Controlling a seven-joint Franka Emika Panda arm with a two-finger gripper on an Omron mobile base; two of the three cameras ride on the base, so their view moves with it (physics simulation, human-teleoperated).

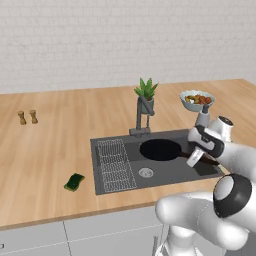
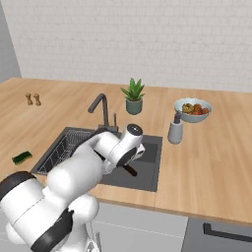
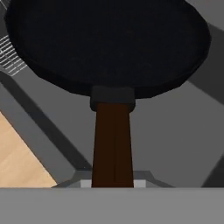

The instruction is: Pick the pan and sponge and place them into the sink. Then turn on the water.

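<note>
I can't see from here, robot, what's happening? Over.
Gripper shut on pan handle, over sink. Sponge on counter, left of sink. Nothing blocking.

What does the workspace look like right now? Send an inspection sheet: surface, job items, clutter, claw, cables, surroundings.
Surface: wooden countertop with the sink recessed in it.
Pan: over the sink basin, handle gripped; whether it rests on the bottom cannot be told.
Sponge: on the counter left of the sink, not yet moved.
Faucet: no stream seen.
Clutter: potted plant, bowl of food, soap dispenser, two small shakers.
Claw: shut on the pan's handle.
Cables: nothing seen.
Surroundings: white brick wall, grey cabinet fronts below the counter.
</note>
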